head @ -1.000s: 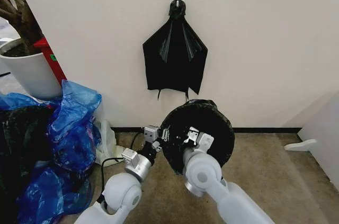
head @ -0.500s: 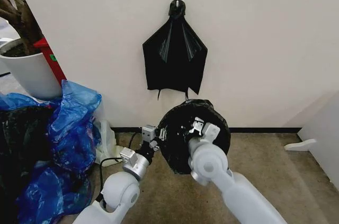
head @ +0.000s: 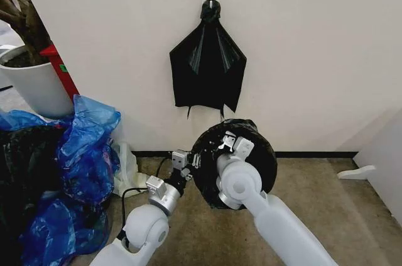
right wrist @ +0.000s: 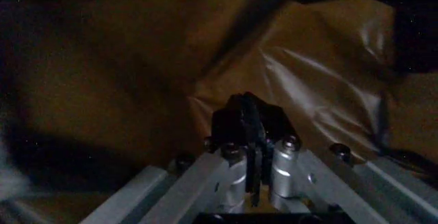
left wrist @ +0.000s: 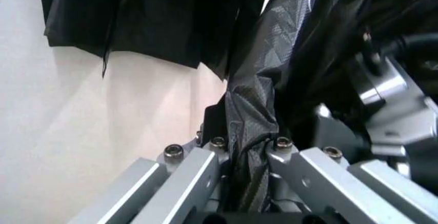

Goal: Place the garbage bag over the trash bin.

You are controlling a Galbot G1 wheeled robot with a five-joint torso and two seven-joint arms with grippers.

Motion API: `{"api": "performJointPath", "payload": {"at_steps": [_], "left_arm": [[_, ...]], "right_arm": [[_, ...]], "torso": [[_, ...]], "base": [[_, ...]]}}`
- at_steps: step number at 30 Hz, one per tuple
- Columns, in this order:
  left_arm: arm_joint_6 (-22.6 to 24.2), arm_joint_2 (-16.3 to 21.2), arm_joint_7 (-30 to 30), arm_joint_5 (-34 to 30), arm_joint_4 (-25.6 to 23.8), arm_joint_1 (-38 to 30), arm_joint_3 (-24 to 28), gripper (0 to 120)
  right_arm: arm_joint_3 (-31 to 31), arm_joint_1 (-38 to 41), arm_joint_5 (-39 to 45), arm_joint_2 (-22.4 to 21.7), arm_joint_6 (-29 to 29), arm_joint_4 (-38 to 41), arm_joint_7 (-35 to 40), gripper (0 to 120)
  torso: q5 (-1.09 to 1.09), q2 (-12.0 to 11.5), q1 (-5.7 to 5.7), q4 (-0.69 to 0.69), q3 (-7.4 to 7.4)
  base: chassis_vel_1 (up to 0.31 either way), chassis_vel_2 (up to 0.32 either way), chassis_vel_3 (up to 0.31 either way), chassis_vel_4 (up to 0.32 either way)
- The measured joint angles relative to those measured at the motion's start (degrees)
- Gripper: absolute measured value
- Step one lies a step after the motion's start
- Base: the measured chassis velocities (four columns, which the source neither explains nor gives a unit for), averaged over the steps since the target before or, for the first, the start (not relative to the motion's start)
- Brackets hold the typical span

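- Garbage bag (head: 237, 153) hangs open with no trash bin in it, mouth tilted toward robot.
- Left gripper (head: 188, 163) pinches bag film at left rim edge.
- Right gripper (head: 227, 142), fingers closed together, is nearer the mouth, inside.

Layout before you, operator.
Glossy black garbage bag (head: 242, 137) sits below the black fan-shaped bunch (head: 207, 71); crumpled blue plastic bags (head: 85, 146) lie left.

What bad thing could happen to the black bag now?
The left gripper pinches a fold of the thin garbage bag at its edge, so a hard pull might tear it or let it slip free. The right gripper, jaws shut, is deep inside the bag and might snag the plastic.
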Motion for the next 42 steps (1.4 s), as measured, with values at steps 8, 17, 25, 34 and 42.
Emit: {"api": "performJointPath", "payload": {"at_steps": [8, 17, 25, 34, 42], "left_arm": [[-0.07, -0.13, -0.18, 0.86, 0.50, -0.25, -0.38, 1], [0.19, 0.31, -0.17, 1.09, -1.25, 0.62, -0.01, 1], [0.87, 0.57, -0.33, 0.94, -2.92, 1.24, 0.03, 1], [1.10, 0.55, -0.45, 0.71, -3.77, 1.31, 0.14, 1], [1.56, 0.95, -0.44, -0.26, -5.40, 1.97, 0.13, 1]], "right_arm": [[1.65, -2.49, 0.09, -1.11, -0.01, 1.40, 0.10, 0], [2.00, -3.65, -3.47, -1.54, -0.03, -1.48, -1.32, 0], [1.30, -3.66, -4.34, -0.71, -0.04, -3.10, -1.70, 0], [1.15, -3.86, -4.05, -0.30, -0.03, -3.16, -1.80, 0], [0.76, -3.38, -4.32, 0.79, 0.02, -4.06, -2.04, 0]], "torso": [[0.01, 0.00, 0.00, 0.00, 0.00], [0.01, 0.00, 0.00, 0.00, 0.00], [0.01, 0.00, 0.00, 0.01, 0.00], [0.00, 0.00, 0.00, 0.00, 0.00], [0.00, 0.00, 0.00, 0.00, 0.00]], "base": [[0.000, 0.000, 0.000, 0.000], [0.000, 0.000, 0.000, 0.000], [0.000, 0.000, 0.000, 0.000], [0.000, 0.000, 0.000, 0.000], [0.000, 0.000, 0.000, 0.000]]}}
